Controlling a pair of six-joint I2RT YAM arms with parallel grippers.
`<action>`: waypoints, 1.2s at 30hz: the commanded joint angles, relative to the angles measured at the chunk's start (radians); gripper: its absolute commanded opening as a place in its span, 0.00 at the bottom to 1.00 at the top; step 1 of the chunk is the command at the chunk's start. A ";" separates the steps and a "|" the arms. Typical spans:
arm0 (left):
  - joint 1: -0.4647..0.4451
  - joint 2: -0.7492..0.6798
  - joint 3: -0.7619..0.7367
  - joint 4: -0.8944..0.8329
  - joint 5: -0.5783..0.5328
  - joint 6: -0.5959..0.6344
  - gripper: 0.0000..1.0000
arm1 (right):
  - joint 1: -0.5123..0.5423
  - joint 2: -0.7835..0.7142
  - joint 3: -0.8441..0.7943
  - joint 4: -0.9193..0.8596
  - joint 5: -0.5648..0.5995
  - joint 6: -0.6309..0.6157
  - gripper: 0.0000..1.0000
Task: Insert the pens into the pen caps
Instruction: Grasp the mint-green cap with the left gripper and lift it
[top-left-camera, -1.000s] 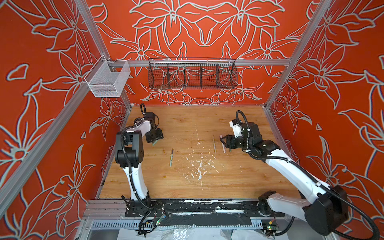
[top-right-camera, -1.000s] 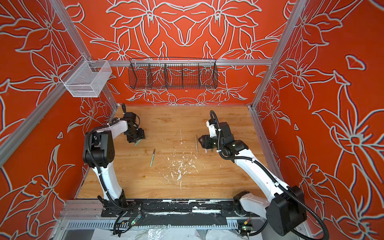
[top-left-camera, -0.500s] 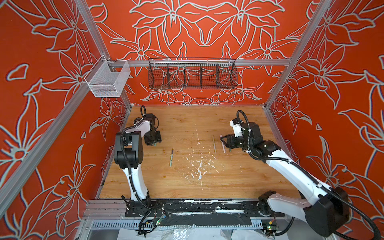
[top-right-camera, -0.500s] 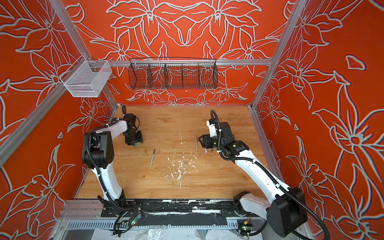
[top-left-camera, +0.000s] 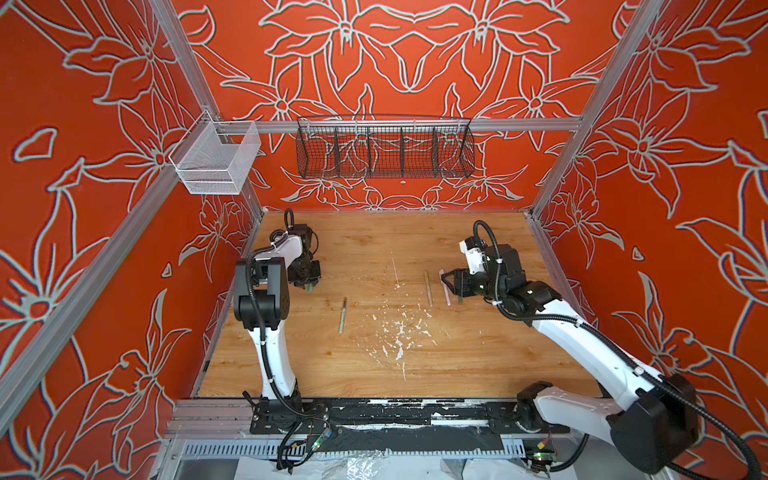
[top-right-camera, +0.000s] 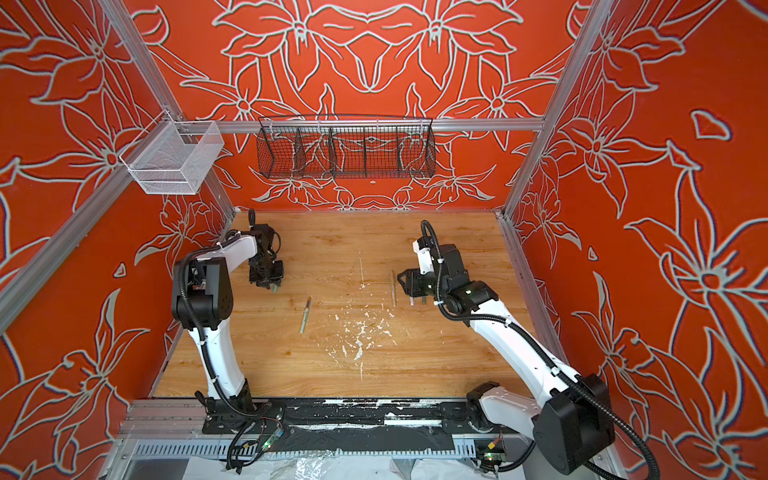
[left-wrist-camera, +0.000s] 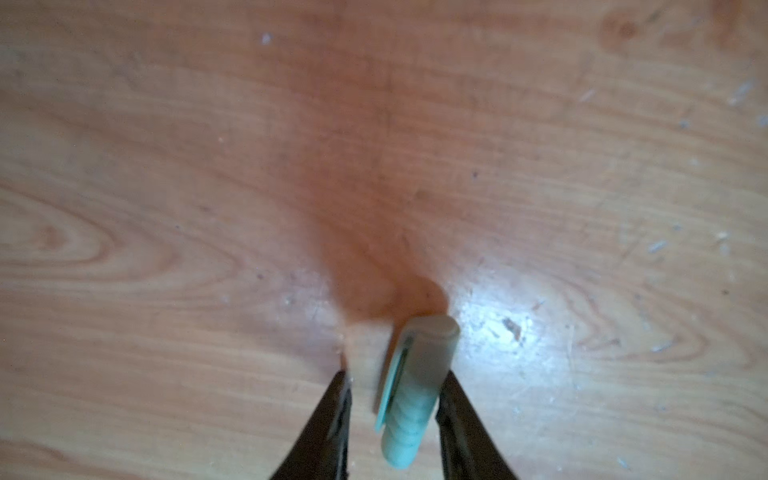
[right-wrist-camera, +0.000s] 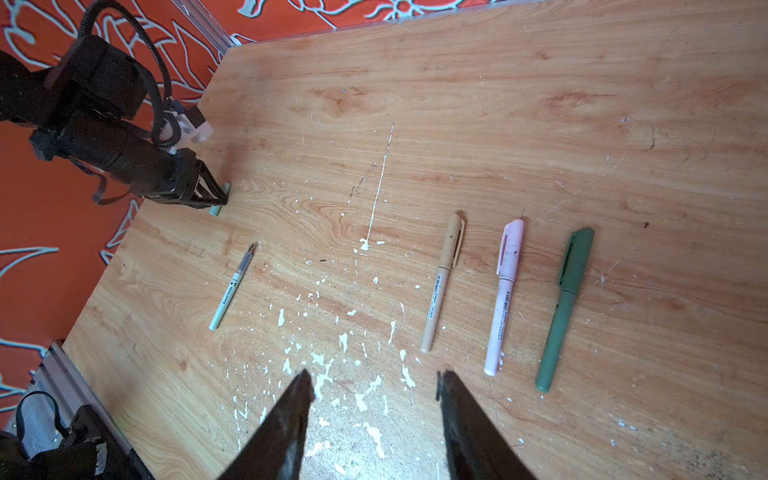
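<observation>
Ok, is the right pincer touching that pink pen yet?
Apart. The right wrist view shows the right pincer open and empty, with a clear strip of table between its nearer tip and the pink pen.

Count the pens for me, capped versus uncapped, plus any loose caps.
Capped pens: 3 (tan pen, pink pen, dark green pen)
Uncapped pens: 1 (pale green pen)
Loose caps: 1 (pale green cap, at the left gripper)
Total: 5
</observation>
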 joint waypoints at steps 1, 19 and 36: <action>-0.006 0.035 0.020 -0.050 -0.010 0.018 0.32 | 0.005 -0.018 -0.011 0.011 -0.002 0.000 0.51; -0.050 -0.027 0.008 -0.041 -0.054 0.019 0.18 | 0.006 -0.023 -0.009 0.014 0.000 0.003 0.51; -0.078 -0.049 0.004 -0.050 -0.063 0.017 0.18 | 0.006 -0.024 -0.007 0.013 0.001 0.002 0.51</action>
